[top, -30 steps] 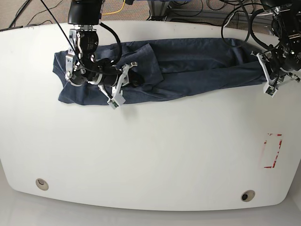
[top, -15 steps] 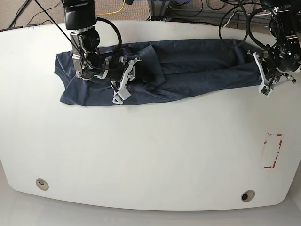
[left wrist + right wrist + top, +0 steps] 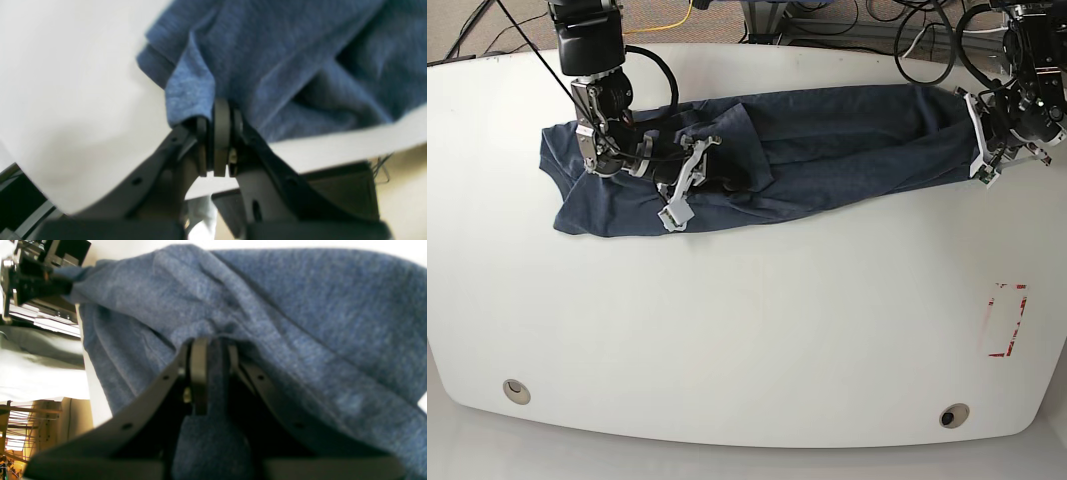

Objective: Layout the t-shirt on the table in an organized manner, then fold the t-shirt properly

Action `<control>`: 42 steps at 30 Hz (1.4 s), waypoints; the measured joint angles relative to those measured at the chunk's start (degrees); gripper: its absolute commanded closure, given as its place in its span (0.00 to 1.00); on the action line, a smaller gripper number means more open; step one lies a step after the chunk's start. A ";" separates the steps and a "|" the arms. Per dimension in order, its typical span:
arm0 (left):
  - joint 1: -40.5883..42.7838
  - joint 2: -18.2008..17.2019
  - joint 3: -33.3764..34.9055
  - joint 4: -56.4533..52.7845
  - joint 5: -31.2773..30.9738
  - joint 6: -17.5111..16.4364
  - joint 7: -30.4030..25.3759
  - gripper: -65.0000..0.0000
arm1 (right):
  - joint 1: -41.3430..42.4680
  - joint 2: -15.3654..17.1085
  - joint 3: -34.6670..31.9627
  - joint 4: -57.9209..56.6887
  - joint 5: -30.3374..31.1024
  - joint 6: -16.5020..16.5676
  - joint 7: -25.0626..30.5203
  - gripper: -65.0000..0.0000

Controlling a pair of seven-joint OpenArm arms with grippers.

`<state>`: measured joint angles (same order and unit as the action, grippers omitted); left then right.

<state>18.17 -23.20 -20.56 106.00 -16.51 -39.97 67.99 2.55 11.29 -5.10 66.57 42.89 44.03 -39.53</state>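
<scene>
The t-shirt [image 3: 827, 140] lies bunched lengthwise on the tabletop [image 3: 747, 330], stretched between my left claw [image 3: 218, 133] and right claw [image 3: 210, 370], each pinching cloth, presumably so I can spread it flat.

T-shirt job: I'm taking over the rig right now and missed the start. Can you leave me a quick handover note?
Left gripper: shut on the t-shirt, pinching its edge at the end near the table's edge.
Right gripper: shut on a bunched fold near the shirt's other end.
The shirt lies on the far half of the table as a long, rumpled band stretched between the two arms, with a flap folded over near the right gripper.
Done: both ends gripped, shirt pulled lengthwise.
Left: spread it flat and smooth, then all the folding.
</scene>
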 measured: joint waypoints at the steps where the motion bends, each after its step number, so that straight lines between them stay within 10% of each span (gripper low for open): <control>1: 0.24 -0.33 -0.02 0.02 0.02 -0.02 -0.02 1.00 | 0.00 0.00 0.02 0.00 -0.24 -0.02 0.02 0.89; 42: 5.51 -7.82 -2.27 -16.72 -2.38 -0.63 -15.76 0.99 | 0.26 -0.66 0.39 -0.04 -4.74 -0.09 1.62 0.89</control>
<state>23.68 -31.03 -22.83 89.27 -18.90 -40.60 52.23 2.81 10.63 -4.71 66.52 38.15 43.94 -37.91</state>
